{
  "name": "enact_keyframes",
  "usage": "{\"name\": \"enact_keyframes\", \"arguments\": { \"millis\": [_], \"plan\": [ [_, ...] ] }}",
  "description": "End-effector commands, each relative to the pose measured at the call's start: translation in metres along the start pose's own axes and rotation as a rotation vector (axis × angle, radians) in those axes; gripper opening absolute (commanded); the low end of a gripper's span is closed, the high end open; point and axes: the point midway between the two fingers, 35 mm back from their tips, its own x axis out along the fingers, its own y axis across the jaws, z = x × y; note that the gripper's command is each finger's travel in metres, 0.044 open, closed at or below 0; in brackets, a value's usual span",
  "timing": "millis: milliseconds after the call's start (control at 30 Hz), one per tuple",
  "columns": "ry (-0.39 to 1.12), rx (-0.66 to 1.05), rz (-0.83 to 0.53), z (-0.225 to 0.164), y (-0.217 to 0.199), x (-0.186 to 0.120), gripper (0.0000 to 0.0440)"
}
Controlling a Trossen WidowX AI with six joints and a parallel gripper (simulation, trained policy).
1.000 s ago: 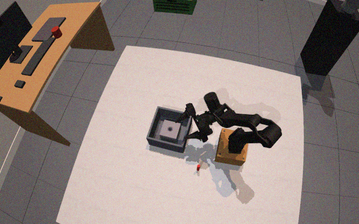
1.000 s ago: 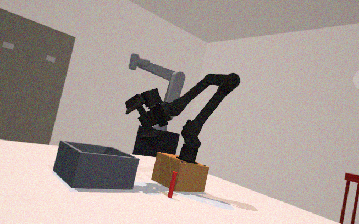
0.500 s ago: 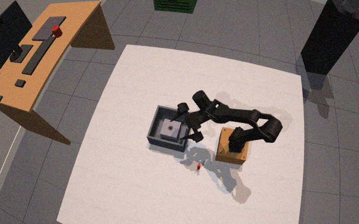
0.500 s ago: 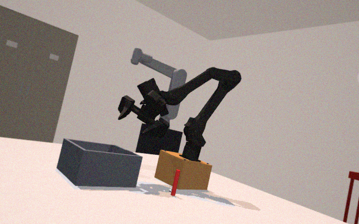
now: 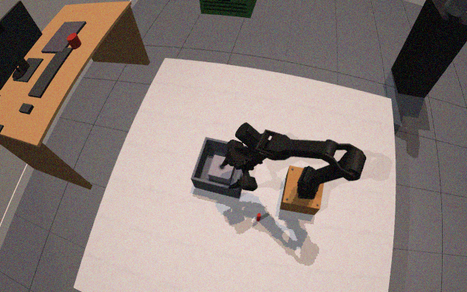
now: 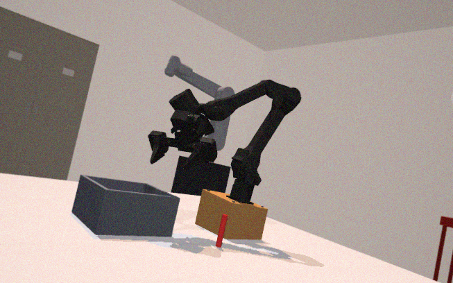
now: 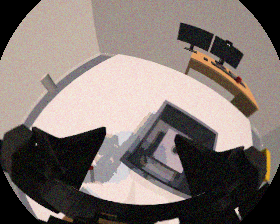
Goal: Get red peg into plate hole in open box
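Could clip the box wall if lowered here with the gripper spread wide and holding nothing; could topple the peg, upright on the surface beside the box, by swinging across too low. Reaching outward, elbow high, fingers angled down.

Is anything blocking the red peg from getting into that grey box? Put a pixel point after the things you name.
Yes: the near wall of the box point(image 5: 216, 190) point(image 6: 138, 214) stands between the red peg point(image 5: 258, 217) point(image 6: 221, 230) and the plate inside point(image 5: 219, 174) point(image 7: 172, 150); the peg must go over it.
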Motion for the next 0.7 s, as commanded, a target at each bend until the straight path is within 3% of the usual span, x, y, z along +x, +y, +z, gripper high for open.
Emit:
{"name": "enact_keyframes", "arguments": {
  "millis": [0, 667],
  "plan": [
    [0.05, 0.081, 0.005, 0.001, 0.005, 0.003, 0.044],
    [0.437, 0.635, -0.084, -0.011, 0.057, 0.005, 0.044]
  ]
}}
